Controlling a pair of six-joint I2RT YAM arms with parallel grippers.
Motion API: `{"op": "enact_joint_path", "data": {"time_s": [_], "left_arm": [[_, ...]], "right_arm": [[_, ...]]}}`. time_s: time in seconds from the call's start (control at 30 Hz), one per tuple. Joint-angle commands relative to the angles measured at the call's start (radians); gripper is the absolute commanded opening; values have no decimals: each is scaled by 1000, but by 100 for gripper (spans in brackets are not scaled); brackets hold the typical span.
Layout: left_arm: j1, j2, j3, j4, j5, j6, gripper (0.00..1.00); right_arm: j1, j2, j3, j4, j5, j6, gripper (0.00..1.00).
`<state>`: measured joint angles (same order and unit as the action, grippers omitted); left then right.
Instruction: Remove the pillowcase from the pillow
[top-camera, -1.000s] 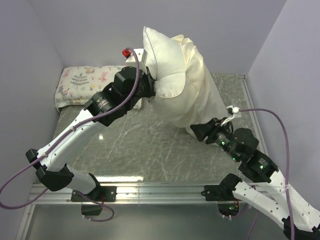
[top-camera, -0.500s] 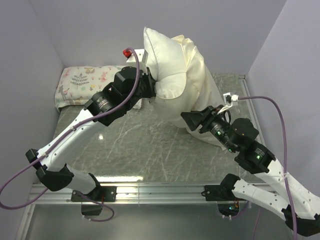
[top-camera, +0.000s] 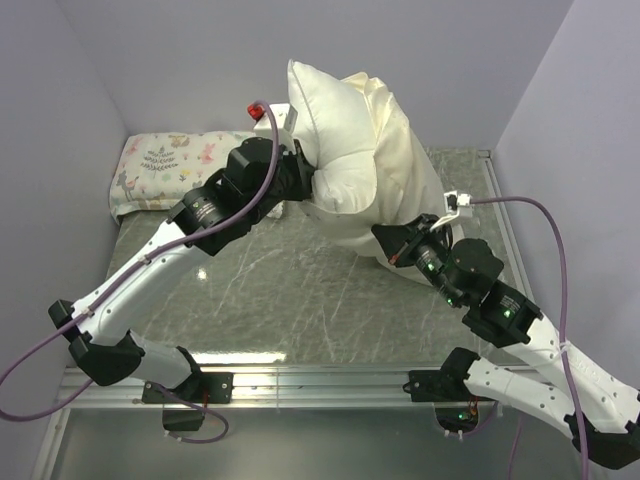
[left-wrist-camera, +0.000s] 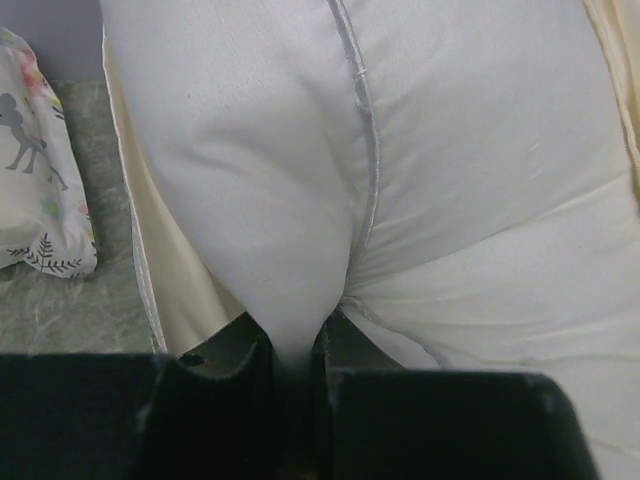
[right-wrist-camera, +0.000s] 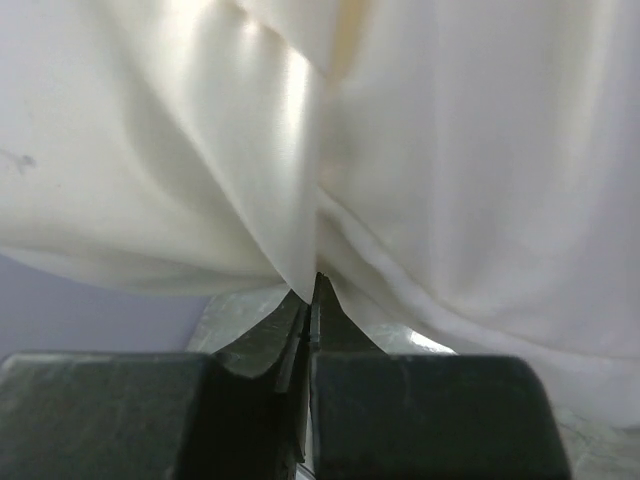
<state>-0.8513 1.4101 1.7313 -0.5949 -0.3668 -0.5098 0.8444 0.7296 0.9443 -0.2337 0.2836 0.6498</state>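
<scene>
Top external: white pillow (top-camera: 330, 120) is held up over the table (top-camera: 280, 290). The cream pillowcase (top-camera: 405, 180) drapes its 3 o'clock side. Left gripper (top-camera: 305, 185) is at the pillow's 8 o'clock edge, right gripper (top-camera: 385, 240) at the case's 6 o'clock hem. A floral pillow (top-camera: 170, 165) lies at 10 o'clock.
Left wrist: jaws narrowly parted, clamped on a pillow fold.
Right wrist: jaws fully closed, tips pinching a pillowcase pleat.

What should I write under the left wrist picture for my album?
Left gripper pinching a fold of the white pillow, cream pillowcase showing beside it.
</scene>
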Motion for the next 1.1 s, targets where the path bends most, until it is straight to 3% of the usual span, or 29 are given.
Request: {"op": "enact_joint_path", "data": {"time_s": [0.0, 0.23, 0.47, 0.63, 0.83, 1.07], "left_arm": [[1, -74, -9, 82, 25, -12, 0], [3, -169, -58, 173, 54, -68, 0], [3, -215, -47, 179, 78, -87, 0], [12, -296, -82, 130, 14, -88, 0], [98, -443, -263, 78, -12, -148, 0], [208, -517, -548, 41, 25, -197, 1]], "right_arm": [[5, -59, -73, -55, 66, 14, 0], [4, -153, -289, -81, 86, 65, 0], [-4, -92, -390, -67, 152, 106, 0], [-112, -32, -461, -10, 97, 108, 0], [-372, 42, -533, 88, -115, 86, 0], [-401, 120, -516, 143, -187, 116, 0]]}}
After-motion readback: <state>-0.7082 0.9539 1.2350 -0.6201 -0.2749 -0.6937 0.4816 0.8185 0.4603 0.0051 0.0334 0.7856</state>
